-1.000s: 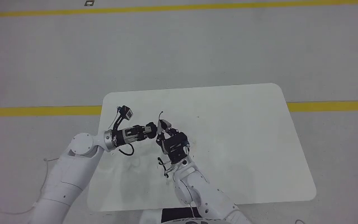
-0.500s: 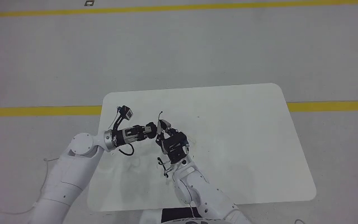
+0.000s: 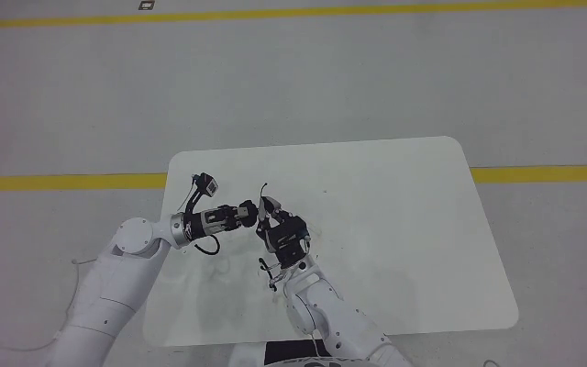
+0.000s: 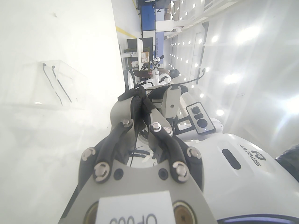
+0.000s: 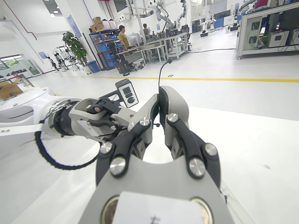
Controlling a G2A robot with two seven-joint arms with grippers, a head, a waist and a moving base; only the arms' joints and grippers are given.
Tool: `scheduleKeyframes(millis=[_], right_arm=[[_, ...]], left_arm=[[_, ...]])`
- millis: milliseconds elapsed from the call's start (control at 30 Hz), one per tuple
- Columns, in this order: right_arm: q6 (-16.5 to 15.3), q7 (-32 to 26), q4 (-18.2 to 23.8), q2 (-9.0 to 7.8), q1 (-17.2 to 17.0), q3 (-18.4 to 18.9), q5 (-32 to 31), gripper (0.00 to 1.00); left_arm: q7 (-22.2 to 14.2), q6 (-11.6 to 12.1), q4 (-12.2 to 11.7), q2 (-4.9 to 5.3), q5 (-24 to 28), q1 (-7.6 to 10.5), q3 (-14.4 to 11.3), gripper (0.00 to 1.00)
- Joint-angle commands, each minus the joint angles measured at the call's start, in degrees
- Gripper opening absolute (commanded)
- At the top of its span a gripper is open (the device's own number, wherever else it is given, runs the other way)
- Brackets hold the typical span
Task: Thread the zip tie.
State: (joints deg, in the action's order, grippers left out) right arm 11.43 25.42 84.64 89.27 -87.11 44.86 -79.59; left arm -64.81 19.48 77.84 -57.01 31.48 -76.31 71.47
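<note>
Clamps a thin black zip tie (image 5: pixel 160 78) between the pressed-together fingertips of the right gripper (image 5: pixel 159 100). Leaves the strap standing upright above the tips, bending over to a small head at its top end. Hangs above the white table (image 5: pixel 233 136), with the left gripper (image 5: pixel 127 117) just beside one finger, pointing in from the side.

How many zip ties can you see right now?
3. One zip tie is pinched in the right gripper, sticking up. Two more lie in a clear tray on the table, one beside the other. Others may be hidden.
</note>
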Motion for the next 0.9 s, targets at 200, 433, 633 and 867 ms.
scheduleKeyframes(millis=[200, 433, 633, 867], right_arm=[[-1.2, 0.9, 0.3, -0.17, -0.1, 0.0, 0.2, 0.0], [-1.3, 0.5, 0.2, -0.27, -0.2, 0.0, 0.1, 0.0], [-0.9, 1.0, 0.4, -0.27, -0.3, 0.1, 0.1, 0.0], [-0.9, 1.0, 0.4, -0.29, -0.3, 0.1, 0.0, 0.0]], left_arm=[[0.0, 0.0, 0.0, 0.0, 0.0, 0.0, 0.0, 0.0], [0.0, 0.0, 0.0, 0.0, 0.0, 0.0, 0.0, 0.0], [0.0, 0.0, 0.0, 0.0, 0.0, 0.0, 0.0, 0.0], [0.0, 0.0, 0.0, 0.0, 0.0, 0.0, 0.0, 0.0]])
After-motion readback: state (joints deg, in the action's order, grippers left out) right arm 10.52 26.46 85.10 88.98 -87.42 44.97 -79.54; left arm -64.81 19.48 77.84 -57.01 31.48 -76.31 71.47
